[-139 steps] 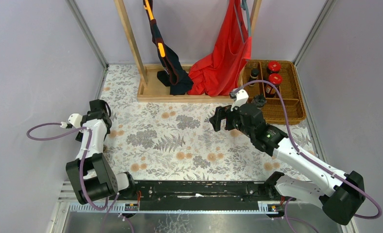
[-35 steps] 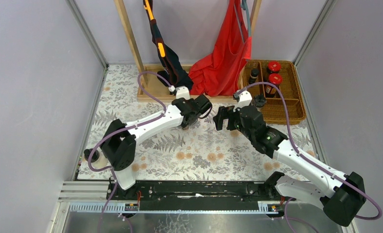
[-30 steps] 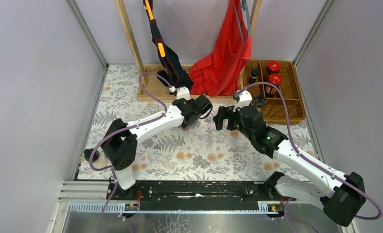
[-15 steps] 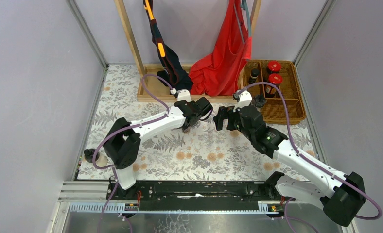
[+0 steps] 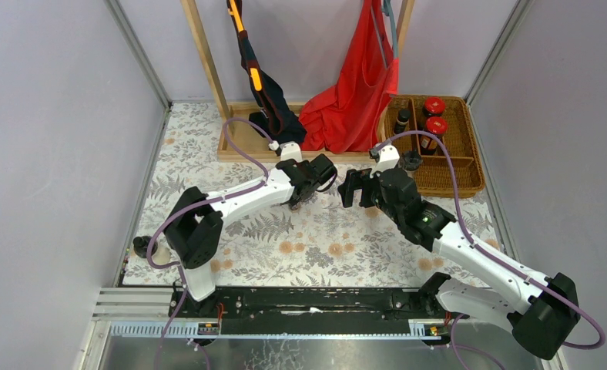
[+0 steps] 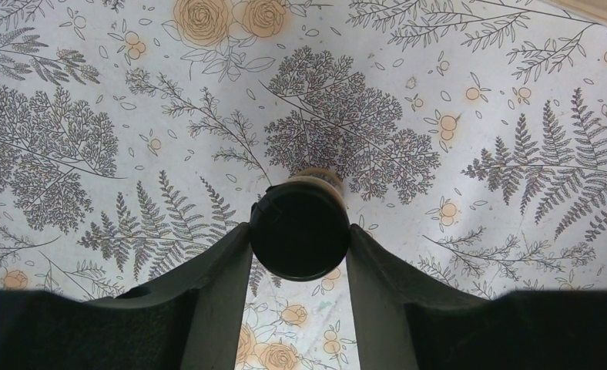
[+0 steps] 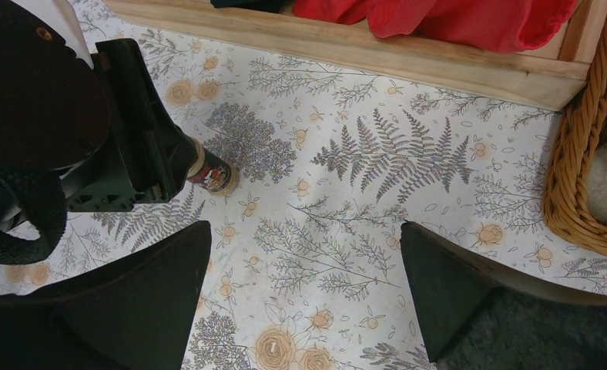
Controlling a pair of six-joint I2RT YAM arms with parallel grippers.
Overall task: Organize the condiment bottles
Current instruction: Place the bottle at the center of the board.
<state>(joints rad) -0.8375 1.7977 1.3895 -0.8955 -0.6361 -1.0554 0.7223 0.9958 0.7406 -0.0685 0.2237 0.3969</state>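
Clamping a black-capped bottle (image 7: pixel 212 176) by its neck, the left gripper (image 6: pixel 300 231) has both fingers (image 6: pixel 223 270) pressed against opposite sides of the round black cap, as the left wrist view shows from directly above. The bottle body below the cap is pale, with a dark red label near its base. The base sits at the surface of the floral worktop (image 5: pixel 323 247); the frames do not confirm whether it rests on that surface or hangs just clear of it. The bottle is positioned near the middle of the worktop, toward the far edge. The right gripper (image 7: pixel 306 229) hangs just beside it on the right-edge side, jaws spread wide and holding nothing. A wooden rack (image 5: pixel 243 146) stands along the far edge, carrying a red cloth (image 5: pixel 347 100) and a dark garment (image 5: pixel 273 116) with orange stripes. A wicker basket (image 5: pixel 474 166) with divided compartments occupies the far right corner. Two red-lidded jars (image 5: pixel 434 105) stand one behind the other in its far right compartment. A dark bottle (image 5: pixel 402 119) with a black cap stands in the far left compartment.
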